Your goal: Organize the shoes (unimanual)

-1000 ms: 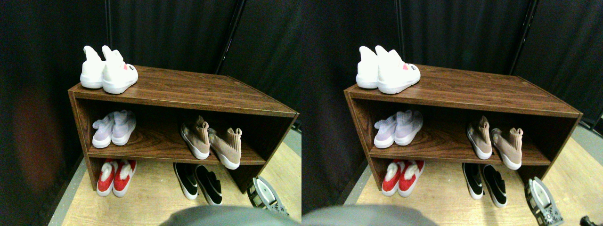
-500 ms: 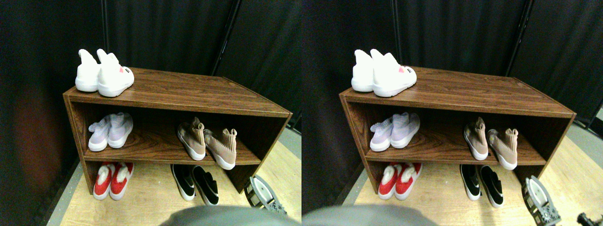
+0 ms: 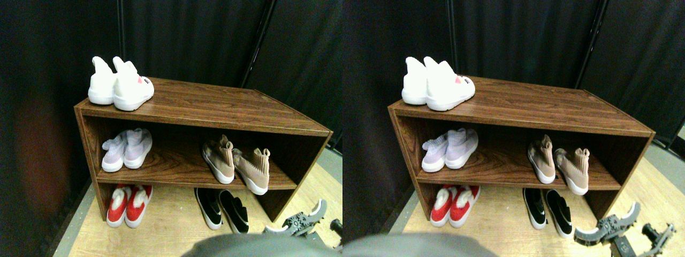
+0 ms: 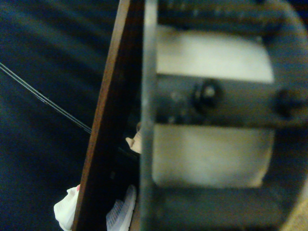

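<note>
Tan knit high sock-shoes with white soles (image 3: 238,164) sit on the middle shelf of the dark brown wood-grain shoe rack (image 3: 214,107), toward its right end; the two are not parallel, the right one angled outward with its toe toward 5 o'clock. On the same shelf, at the left end, stands a pair of pale lilac knit sneakers (image 3: 126,149), side by side. Below, on the light wooden floor (image 3: 171,225) inside the rack's bottom opening, black low slip-ons with white soles (image 3: 222,209) lie directly under the tan pair, and a pair of red shoes with white fluffy trim (image 3: 128,202) lies under the lilac pair. On the rack's top board, at its left end, a pair of white high-back sneakers (image 3: 119,83) stands (one bears a small pink mark).

Right gripper (image 3: 302,220) hovers low over the floor at about 5 o'clock from the tan pair and just outside the rack's right side panel, well apart from every shoe. Its grey toothed jaws are spread wide and hold nothing. Black curtains (image 3: 203,37) hang behind. The wrist view is mostly filled by a blurred dark jaw frame beside the rack's edge.
</note>
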Robot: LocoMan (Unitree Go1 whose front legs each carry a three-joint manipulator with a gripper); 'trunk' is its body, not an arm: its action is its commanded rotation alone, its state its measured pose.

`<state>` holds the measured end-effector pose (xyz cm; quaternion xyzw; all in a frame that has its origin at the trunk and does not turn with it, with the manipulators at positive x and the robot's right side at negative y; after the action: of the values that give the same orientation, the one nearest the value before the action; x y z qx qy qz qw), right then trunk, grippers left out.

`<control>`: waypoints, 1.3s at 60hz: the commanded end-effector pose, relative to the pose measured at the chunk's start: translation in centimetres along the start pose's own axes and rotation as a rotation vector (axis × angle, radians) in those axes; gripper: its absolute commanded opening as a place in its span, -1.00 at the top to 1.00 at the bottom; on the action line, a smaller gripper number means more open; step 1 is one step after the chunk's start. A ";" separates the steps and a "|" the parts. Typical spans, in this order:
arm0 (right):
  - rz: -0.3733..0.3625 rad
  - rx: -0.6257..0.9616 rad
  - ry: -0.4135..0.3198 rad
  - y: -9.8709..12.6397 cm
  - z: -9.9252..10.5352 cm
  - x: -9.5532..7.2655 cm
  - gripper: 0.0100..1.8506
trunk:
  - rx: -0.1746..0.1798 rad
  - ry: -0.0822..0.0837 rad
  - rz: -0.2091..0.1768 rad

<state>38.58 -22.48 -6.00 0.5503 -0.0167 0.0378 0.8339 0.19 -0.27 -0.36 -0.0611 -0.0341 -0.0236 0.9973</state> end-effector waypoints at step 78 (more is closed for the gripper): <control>-0.149 0.133 -0.053 -5.5 -1.8 9.1 -0.74 | -0.024 0.001 0.059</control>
<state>48.12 -22.45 -11.47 0.6049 0.0160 -0.0425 0.7950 -0.25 0.06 -0.25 -0.0756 -0.0389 -0.0041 0.9964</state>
